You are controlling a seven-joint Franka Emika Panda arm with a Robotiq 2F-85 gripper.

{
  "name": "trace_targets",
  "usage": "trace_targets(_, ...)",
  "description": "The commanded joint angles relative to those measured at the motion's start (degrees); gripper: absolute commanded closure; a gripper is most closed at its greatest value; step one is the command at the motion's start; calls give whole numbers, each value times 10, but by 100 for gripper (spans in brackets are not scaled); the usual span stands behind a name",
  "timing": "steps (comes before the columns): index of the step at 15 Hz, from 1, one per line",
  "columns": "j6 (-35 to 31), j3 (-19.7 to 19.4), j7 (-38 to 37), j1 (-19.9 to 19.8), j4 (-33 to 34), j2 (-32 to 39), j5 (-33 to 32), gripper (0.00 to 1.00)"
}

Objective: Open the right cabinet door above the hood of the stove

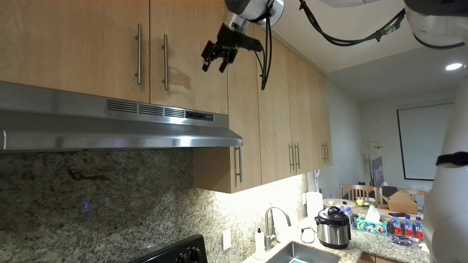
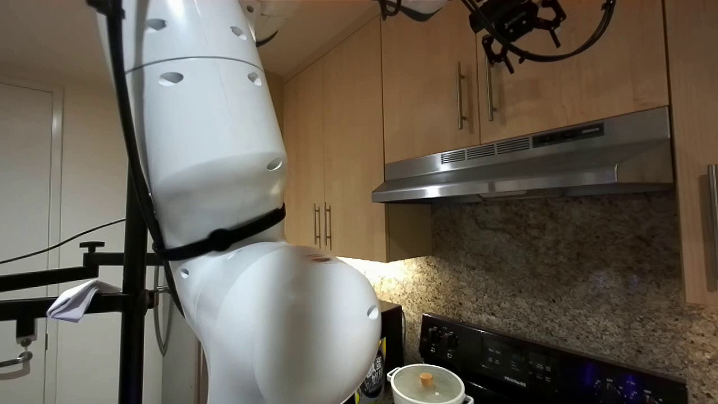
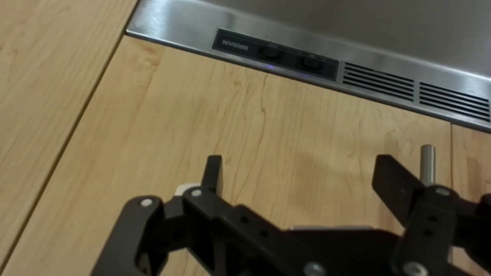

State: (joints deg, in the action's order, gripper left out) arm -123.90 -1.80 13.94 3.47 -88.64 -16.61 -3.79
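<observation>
The right cabinet door [image 1: 197, 44] is shut; it also shows in an exterior view [image 2: 583, 78] and the wrist view [image 3: 268, 126]. Its steel bar handle [image 1: 165, 62] runs along its left edge. The stainless hood [image 1: 84, 128] is directly below. The black stove [image 2: 538, 359] is lower down, partly visible. My gripper [image 1: 214, 68] is open and empty in front of the door, right of the handle. In the wrist view, which is upside down, the gripper [image 3: 299, 159] spans bare wood. The handle [image 3: 427, 163] lies outside the right finger, which partly hides it.
The twin door [image 1: 87, 44] with its own handle [image 1: 139, 54] is shut beside it. Longer wood doors [image 1: 274, 109] stand to the right. Black cables [image 1: 268, 51] hang from the arm. The white arm [image 2: 224, 168] fills much of an exterior view. A pot [image 2: 426, 387] is below.
</observation>
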Motion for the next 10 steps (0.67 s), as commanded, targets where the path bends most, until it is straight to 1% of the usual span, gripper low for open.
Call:
trace_targets(1, 17, 4, 38, 13, 34, 20, 24, 0)
trace_targets(3, 12, 11, 38, 19, 39, 27, 23, 0)
trace_targets(6, -14, 35, 11, 14, 39, 31, -12, 0)
trace_targets(8, -41, 50, -15, 9, 38, 30, -41, 0)
trace_targets(10, -85, 58, -57, 7, 23, 22, -73, 0)
